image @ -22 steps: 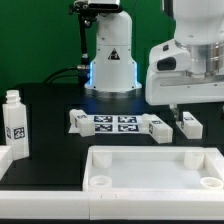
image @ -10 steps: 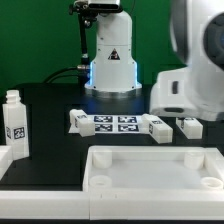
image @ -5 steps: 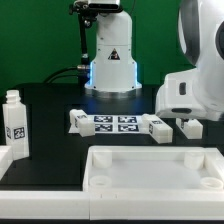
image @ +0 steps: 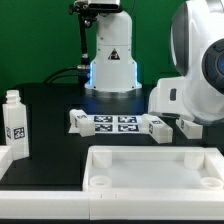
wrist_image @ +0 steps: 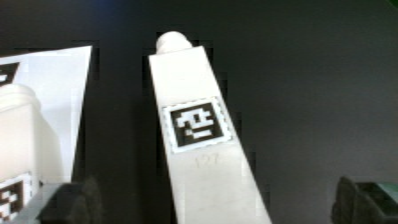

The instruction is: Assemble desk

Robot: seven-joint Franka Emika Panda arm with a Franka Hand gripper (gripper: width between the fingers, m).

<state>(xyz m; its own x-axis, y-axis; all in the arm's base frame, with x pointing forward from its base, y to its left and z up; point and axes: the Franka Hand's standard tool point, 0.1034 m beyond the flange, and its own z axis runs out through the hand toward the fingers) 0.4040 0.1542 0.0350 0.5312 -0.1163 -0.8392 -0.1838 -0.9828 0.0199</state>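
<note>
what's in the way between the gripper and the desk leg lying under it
Nothing visible. In the wrist view the leg lies bare on the black table under the open gripper. Another white part lies beside it, with a dark gap between them.

I saw open black table point(image: 50, 105) between the upright leg point(image: 14, 122) at the exterior view's left and the marker board point(image: 113, 122). A narrow bare strip ran between that board and the desk top point(image: 150, 157). The robot base point(image: 110, 60) blocked the rear; the arm point(image: 195, 85) hung over the exterior view's right, above a lying leg point(image: 188, 127).
</note>
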